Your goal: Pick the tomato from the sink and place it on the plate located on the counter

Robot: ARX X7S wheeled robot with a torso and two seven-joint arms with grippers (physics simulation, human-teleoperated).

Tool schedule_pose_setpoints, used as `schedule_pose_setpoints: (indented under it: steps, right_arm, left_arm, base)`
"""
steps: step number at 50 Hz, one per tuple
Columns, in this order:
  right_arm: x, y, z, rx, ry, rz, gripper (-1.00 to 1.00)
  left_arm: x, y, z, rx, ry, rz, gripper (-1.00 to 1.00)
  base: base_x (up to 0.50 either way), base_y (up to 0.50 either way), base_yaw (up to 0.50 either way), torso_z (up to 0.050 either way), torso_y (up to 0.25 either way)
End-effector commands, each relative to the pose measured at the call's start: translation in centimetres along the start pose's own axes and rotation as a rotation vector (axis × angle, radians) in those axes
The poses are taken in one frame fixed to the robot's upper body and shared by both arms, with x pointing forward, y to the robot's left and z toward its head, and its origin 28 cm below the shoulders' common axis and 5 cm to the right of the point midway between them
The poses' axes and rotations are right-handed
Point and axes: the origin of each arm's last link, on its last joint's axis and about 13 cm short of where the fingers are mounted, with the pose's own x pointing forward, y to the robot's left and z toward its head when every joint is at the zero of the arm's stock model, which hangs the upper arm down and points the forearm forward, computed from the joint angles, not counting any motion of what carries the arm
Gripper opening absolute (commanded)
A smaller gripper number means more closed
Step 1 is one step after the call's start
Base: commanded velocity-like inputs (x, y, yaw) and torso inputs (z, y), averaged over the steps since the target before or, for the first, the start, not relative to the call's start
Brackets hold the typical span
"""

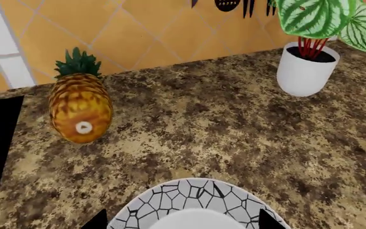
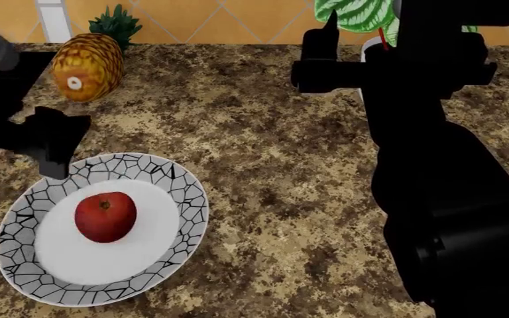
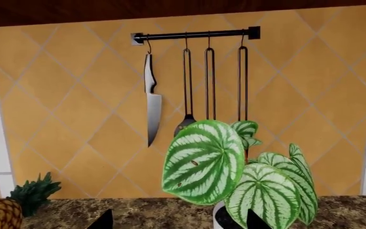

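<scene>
1. Right now the tomato (image 2: 105, 216) sits on the white centre of the plate (image 2: 180, 185), on the counter (image 2: 272, 172), just below the left gripper (image 2: 50, 142).
2. Left gripper's jaws stand spread wide over the plate's rim, holding nothing.
3. Right gripper (image 3: 177, 220) is up high, tips apart, empty, facing the potted plant (image 3: 234, 176) and the utensil rail (image 3: 196, 34).
4. Pineapple (image 2: 87, 66) stands beyond the left gripper.

L arm (image 2: 11, 126) enters from view's left, its gripper (image 2: 56, 142) empty, fingers apart. R arm (image 2: 431, 165) raised upright, R gripper (image 3: 177, 220) fingertips spread.
</scene>
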Motion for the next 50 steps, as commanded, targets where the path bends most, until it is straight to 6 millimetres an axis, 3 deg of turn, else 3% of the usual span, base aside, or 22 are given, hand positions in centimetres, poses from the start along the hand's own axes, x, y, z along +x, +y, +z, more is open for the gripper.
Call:
schedule_pose_setpoints:
  steps: [1, 13, 38, 50]
  right_arm:
    - [-0.3, 0.1, 0.1, 0.001, -0.003, 0.004, 1.0]
    - [-0.5, 0.1, 0.1, -0.003, -0.003, 0.007, 1.0]
    - [-0.2, 0.6, 0.4, 0.0, -0.01, 0.02, 1.0]
    - [-0.6, -0.3, 0.4, 0.005, -0.014, -0.008, 1.0]
  left_arm:
    - [-3.1, 1.2, 0.9, -0.05, -0.126, 0.061, 1.0]
    - [-6.2, 2.9, 0.5, -0.09, -0.188, 0.146, 1.0]
    - [-12.5, 6.0, -2.5, -0.209, -0.284, 0.346, 1.0]
    - [-14.8, 6.9, -4.2, -0.264, -0.303, 0.428, 1.0]
  base:
    - [0.0, 0.0, 0.0, 0.0, 0.0]
    - [0.0, 0.0, 0.0, 0.0, 0.0]
    - [0.0, 0.0, 0.0, 0.0, 0.0]
    - [0.0, 0.0, 0.0, 0.0, 0.0]
